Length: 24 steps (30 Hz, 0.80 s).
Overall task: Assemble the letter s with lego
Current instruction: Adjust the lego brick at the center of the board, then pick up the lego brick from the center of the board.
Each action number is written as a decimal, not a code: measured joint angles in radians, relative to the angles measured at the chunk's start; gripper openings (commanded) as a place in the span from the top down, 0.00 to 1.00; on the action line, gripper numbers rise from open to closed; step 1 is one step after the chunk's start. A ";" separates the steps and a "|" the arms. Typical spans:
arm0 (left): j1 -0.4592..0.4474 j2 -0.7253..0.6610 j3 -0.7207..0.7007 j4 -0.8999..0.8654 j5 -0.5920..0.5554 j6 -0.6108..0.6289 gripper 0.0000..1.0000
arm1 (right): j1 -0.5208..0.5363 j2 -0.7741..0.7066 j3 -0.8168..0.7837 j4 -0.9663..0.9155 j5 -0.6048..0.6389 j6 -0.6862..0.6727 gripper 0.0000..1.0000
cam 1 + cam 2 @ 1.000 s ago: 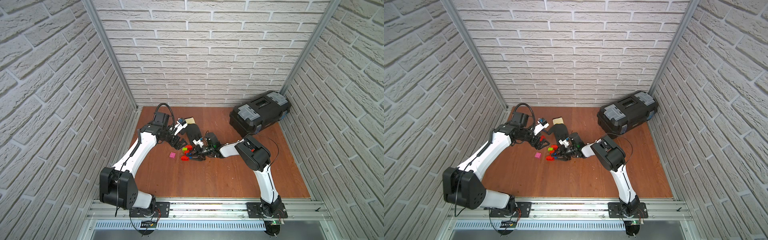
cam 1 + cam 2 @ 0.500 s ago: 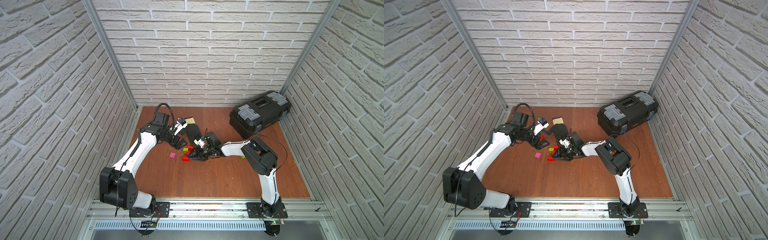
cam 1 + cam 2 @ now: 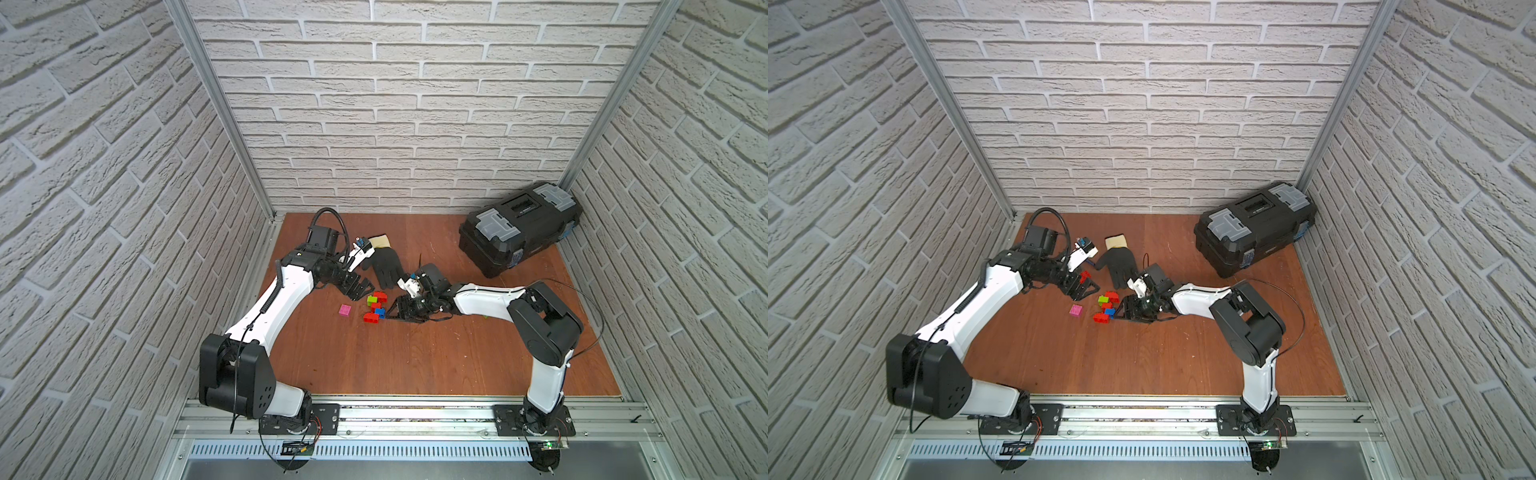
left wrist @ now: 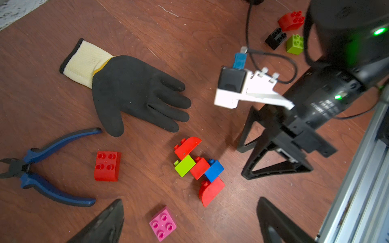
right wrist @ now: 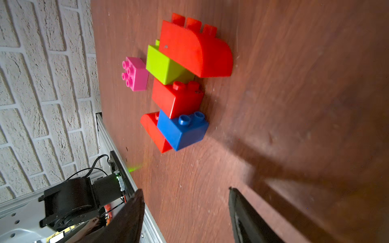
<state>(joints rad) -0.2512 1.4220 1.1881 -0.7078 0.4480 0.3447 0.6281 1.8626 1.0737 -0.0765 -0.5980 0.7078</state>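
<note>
The lego (image 3: 376, 306) S lies at about nine o'clock from the centre of the table (image 3: 457, 365) in a top view. Here's the danger: the right gripper (image 5: 185, 189) sits at the cluster's three o'clock, jaws parted with nothing between them, fingertips low beside the blue brick (image 5: 182, 130). Any sideways drift shoves that brick. I can't tell whether these pieces are clicked together or merely butted up, so one nudge might skew the whole chain. The left gripper (image 4: 189, 199) hovers at eleven o'clock of the cluster, spread wide and empty. If it drops for the pink brick (image 4: 163, 223), loose at nine o'clock, a finger could clip the lower curved red brick (image 4: 211, 190). As for looks, it's five bricks on their sides, studs pointing sideways. From the top there's the upper curved red brick (image 4: 187, 146), lime green brick (image 4: 184, 168), middle red brick (image 4: 199, 171), blue, then the lower curve. They're staggered into a chunky zigzag that already reads as an S.
</note>
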 measured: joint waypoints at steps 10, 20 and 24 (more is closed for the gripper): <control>0.000 0.037 0.002 0.018 -0.131 0.002 0.06 | -0.077 -0.283 -0.037 -0.193 0.186 -0.217 0.23; 0.043 0.236 0.026 0.109 -0.238 0.034 0.16 | -0.136 -0.438 -0.092 -0.235 0.273 -0.352 0.19; 0.050 0.315 0.055 0.143 -0.282 0.065 0.18 | -0.168 -0.476 -0.120 -0.244 0.288 -0.383 0.16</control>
<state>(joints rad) -0.2008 1.7374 1.2427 -0.5648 0.1665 0.4095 0.4599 1.3865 0.9539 -0.3202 -0.3099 0.3244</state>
